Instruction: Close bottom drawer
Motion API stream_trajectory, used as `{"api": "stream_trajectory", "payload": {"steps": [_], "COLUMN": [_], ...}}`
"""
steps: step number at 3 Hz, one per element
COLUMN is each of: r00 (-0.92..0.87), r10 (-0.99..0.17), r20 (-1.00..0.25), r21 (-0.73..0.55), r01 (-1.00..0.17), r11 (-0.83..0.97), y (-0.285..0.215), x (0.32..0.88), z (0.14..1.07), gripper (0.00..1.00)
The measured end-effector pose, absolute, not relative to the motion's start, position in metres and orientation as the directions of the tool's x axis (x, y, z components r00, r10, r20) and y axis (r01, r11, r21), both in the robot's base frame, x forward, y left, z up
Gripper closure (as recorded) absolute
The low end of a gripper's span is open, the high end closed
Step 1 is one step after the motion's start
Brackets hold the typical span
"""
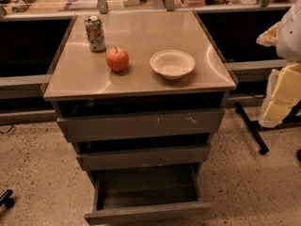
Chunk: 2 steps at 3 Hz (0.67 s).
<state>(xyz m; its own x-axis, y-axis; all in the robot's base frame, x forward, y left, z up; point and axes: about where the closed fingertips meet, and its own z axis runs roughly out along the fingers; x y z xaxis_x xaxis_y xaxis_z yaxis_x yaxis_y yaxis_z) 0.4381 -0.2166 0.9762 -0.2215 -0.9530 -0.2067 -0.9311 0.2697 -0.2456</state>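
Note:
The bottom drawer (146,212) of a grey cabinet stands pulled out the farthest of three. Its plain front panel is near the lower edge of the camera view, and its shallow dark interior (146,187) looks empty. Above it, the middle drawer (143,157) is out a little. The top drawer (141,125), with white scratch marks on its front, is also slightly out. My gripper is in view. Its white rounded part (292,27) shows at the right edge, well away from the drawers.
On the cabinet top (75,79) stand a soda can (95,33), a red-orange apple (117,59) and a white bowl (172,63). My gripper's yellow fingers and a black stand leg (251,128) are at the right. A black wheel (5,199) is at the lower left.

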Motion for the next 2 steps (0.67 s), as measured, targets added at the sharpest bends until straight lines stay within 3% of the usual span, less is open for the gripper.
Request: {"api": "stream_trajectory", "payload": {"steps": [1, 2], "r00": [-0.221, -0.221], "r10": [-0.953, -0.953], "r20": [-0.207, -0.207], "r21": [-0.246, -0.246], "r01": [-0.931, -0.931], "r11": [0.27, 0.27], "y": [-0.2166, -0.2166], "x": [0.4381, 0.4382], "z": [0.9762, 0.9761], "gripper": [0.0, 0.19]}}
